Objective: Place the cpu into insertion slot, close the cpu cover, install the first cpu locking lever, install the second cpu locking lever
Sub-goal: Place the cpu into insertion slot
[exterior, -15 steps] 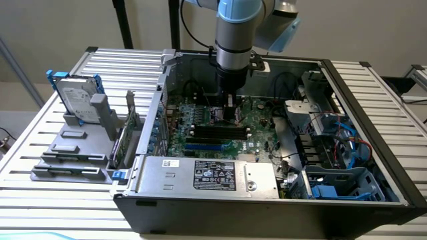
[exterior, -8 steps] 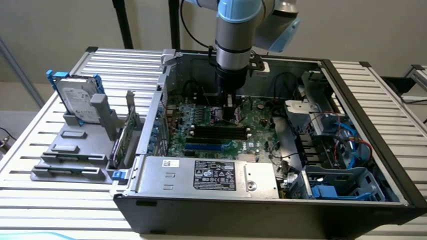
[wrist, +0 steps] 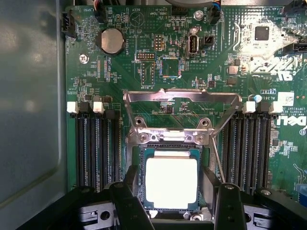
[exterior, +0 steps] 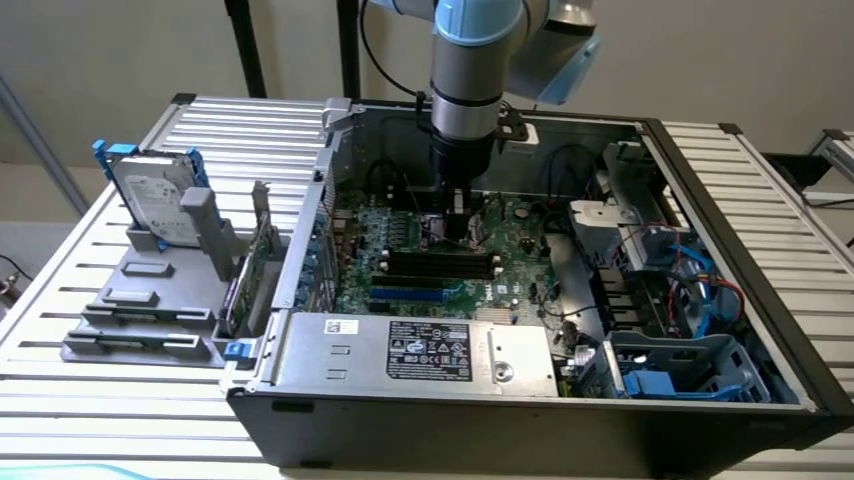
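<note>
The cpu [wrist: 171,182], a flat square chip with a bright silver top, lies inside the insertion slot [wrist: 205,155] on the green motherboard [wrist: 158,72]. My gripper [wrist: 180,206] hangs just above it, open, with one black finger [wrist: 130,201] on each side of the chip and a gap on both sides. The cpu cover [wrist: 182,98], a silver frame plate, stands swung open beyond the slot. A thin metal locking lever [wrist: 218,160] runs beside the slot, unlatched. In the exterior view my gripper [exterior: 458,228] reaches down into the open computer case over the board's middle.
Long black memory slots [wrist: 96,143] flank the socket on both sides. A silver power supply [exterior: 420,350] sits at the case's near edge, and a drive cage with blue cables [exterior: 667,290] is at the exterior view's right. A hard drive on a grey stand [exterior: 154,200] is outside the case.
</note>
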You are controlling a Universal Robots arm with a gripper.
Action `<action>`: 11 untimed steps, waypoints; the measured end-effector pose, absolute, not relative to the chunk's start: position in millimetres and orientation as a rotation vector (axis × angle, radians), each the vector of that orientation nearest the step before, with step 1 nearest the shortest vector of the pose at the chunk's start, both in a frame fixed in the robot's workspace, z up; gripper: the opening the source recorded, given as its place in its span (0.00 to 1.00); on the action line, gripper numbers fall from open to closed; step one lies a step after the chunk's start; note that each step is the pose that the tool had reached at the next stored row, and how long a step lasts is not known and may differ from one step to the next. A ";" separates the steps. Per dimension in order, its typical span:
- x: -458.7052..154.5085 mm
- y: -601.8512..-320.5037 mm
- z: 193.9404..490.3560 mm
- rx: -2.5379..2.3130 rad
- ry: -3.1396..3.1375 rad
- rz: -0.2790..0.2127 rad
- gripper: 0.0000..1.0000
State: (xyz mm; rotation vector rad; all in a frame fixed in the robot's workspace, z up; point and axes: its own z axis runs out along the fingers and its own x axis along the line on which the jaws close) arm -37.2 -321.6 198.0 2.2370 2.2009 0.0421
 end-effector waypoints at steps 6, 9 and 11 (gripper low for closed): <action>-37.2 -320.6 198.0 2.237 2.201 0.042 0.63; -37.2 -319.9 198.0 2.237 2.201 0.042 0.63; -37.2 -319.7 198.0 2.237 2.201 0.042 0.63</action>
